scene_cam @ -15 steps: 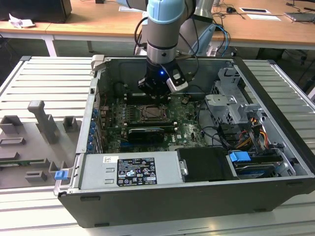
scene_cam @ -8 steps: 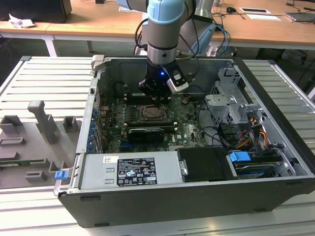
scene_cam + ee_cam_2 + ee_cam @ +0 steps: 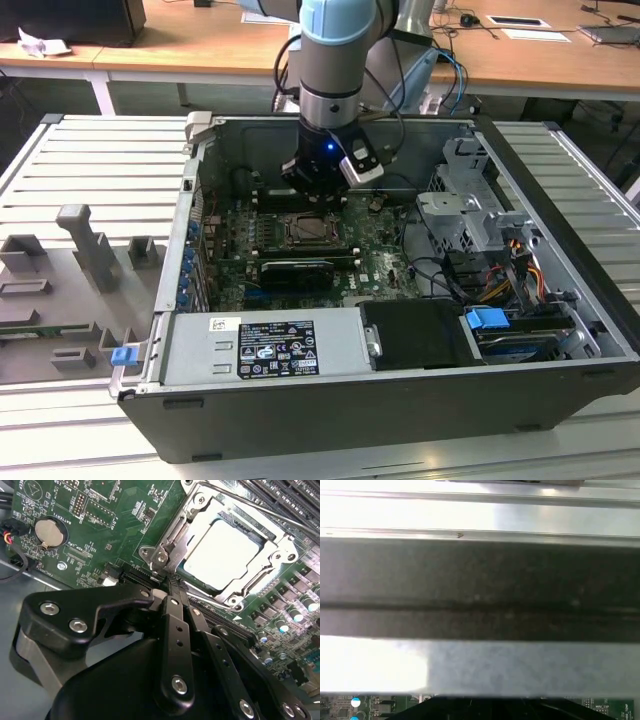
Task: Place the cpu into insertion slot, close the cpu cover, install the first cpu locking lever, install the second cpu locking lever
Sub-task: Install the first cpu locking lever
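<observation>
The cpu [image 3: 225,555], a pale square chip, lies flat in the insertion slot [image 3: 303,231] on the green motherboard. The silvery cpu cover [image 3: 282,545] is down over it, and the chip shows through its centre window. A thin metal locking lever [image 3: 172,534] runs along one side of the socket, its bent end at the nearest corner. My gripper [image 3: 175,586] is shut, its black fingers [image 3: 175,615] pressed together with nothing between them. Their tips sit right at that corner, by the lever's end. In the exterior view the gripper [image 3: 318,192] hangs just behind the socket inside the case.
The open computer case [image 3: 560,300] walls in the board. Memory slots [image 3: 280,495] run beside the socket, and a coin battery [image 3: 49,532] sits on the board. A drive cage with cables [image 3: 470,215] stands at the exterior view's right, and a power supply [image 3: 270,345] lies in front.
</observation>
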Controlling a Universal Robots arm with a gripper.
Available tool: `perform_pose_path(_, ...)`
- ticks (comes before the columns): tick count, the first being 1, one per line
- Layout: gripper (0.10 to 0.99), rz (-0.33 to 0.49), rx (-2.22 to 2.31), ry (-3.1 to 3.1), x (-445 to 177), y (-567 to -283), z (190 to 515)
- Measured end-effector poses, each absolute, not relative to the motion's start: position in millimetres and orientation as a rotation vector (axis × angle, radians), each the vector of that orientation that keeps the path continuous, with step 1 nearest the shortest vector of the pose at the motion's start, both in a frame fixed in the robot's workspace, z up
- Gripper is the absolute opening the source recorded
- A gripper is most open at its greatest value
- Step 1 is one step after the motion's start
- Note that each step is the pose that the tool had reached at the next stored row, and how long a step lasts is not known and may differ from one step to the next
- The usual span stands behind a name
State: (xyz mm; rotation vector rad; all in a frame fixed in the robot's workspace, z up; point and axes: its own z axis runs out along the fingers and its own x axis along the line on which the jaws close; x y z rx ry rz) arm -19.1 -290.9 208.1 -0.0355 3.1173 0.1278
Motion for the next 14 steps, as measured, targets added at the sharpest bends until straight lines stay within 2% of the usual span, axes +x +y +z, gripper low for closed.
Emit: perform_pose_path(14, 0.106, 0.129, -0.036, 3.117, -19, -291, 221)
